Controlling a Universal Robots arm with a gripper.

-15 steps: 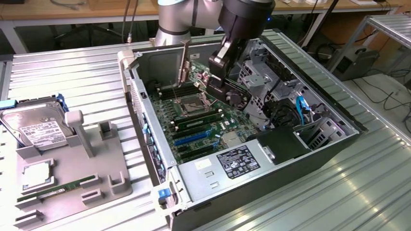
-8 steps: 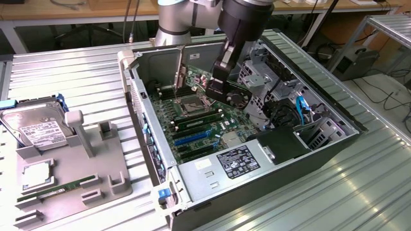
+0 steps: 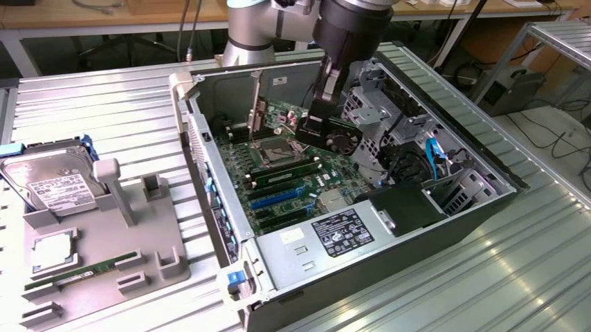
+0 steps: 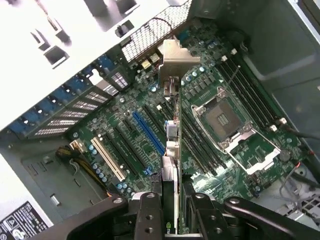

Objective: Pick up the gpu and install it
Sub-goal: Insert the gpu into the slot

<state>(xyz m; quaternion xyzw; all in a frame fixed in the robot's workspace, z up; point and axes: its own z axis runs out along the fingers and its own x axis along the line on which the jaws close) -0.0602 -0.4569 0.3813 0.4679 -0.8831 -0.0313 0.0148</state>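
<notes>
1. The gripper (image 3: 320,122) is clamped on the gpu (image 3: 338,140), holding it edge-down inside the open computer case (image 3: 480,200), over the motherboard (image 3: 288,188).
2. From the wrist view, the card hangs between the blue expansion slot (image 4: 148,133) and the CPU socket (image 4: 223,118).
3. A hard drive (image 3: 54,184) lies outside on a grey fixture (image 3: 138,242).

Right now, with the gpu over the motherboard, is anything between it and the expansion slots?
Nothing visible does. The end effector holds the gpu edge-on above the motherboard, and the blue slot beside it and the neighbouring slots lie bare. The empty CPU socket sits on the card's other side.
</notes>
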